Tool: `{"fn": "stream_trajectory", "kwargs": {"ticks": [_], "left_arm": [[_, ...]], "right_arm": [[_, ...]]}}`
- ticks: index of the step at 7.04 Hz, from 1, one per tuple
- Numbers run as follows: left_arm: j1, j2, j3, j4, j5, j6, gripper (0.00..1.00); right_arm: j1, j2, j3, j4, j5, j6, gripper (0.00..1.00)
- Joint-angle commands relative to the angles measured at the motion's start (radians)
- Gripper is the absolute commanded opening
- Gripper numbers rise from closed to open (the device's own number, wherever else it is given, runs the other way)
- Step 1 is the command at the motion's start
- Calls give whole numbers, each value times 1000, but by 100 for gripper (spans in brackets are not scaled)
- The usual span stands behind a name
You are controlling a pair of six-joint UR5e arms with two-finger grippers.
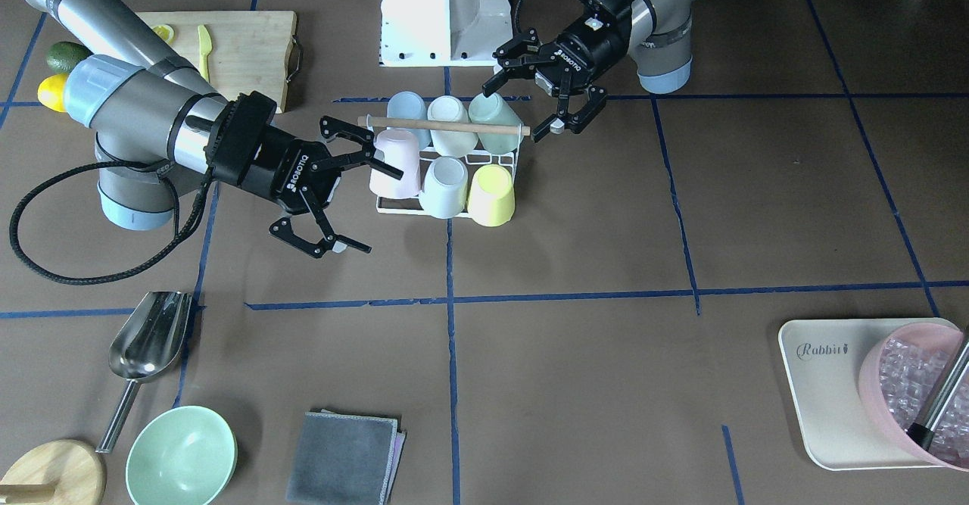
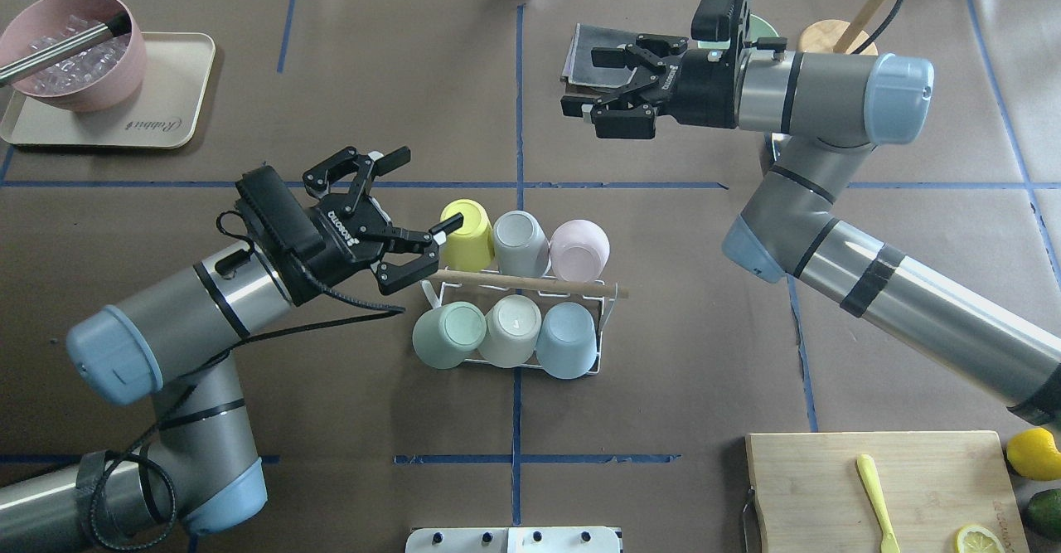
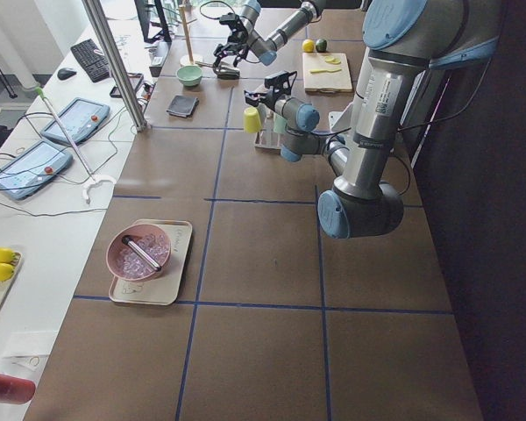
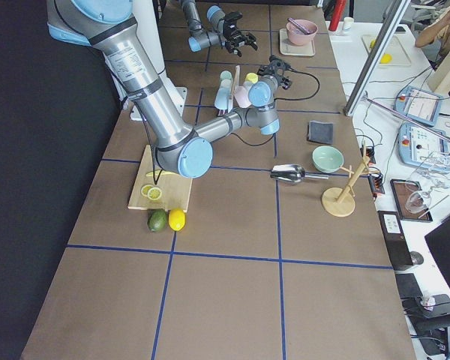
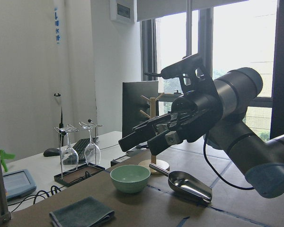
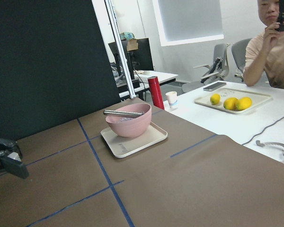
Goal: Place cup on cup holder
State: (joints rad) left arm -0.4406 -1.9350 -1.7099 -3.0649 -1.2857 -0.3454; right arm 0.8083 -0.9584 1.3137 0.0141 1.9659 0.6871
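Black left end effector (image 2: 427, 189) wide open

The white cup holder (image 1: 394, 207) bears a yellow cup (image 2: 466, 235), pale grey cup (image 2: 520, 242), pink cup (image 2: 578, 250), mint cup (image 2: 448, 335), cream cup (image 2: 512, 331) and blue cup (image 2: 567, 339).

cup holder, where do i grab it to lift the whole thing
Grip the wooden rod handle across the top of the cup holder, near its middle, coming straight down with the jaws straddling the rod. It lies level and bare above two rows of upturned cups, so that should balance.
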Motion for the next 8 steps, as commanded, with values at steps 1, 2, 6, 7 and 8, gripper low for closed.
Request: {"fn": "stream_trajectory", "kwargs": {"ticks": [1,2,6,7,8], "left_arm": [[-172,-5,-19,191,-187,-137,100],[-304,-4,-19,331,-354,-156,100],[-423,94,-239,951,-533,-142,100],[-423,106,-281,1104,-553,-142,100],[-423,113,-283,1243,-560,-141,100]], "right_arm": [[49,3,99,-318,46,2,100],[75,0,149,-491,94,-1,100],[150,0,237,-1094,220,-12,100],[169,-6,239,-1202,253,-27,100],[184,-14,242,-1294,274,-108,100]]}}
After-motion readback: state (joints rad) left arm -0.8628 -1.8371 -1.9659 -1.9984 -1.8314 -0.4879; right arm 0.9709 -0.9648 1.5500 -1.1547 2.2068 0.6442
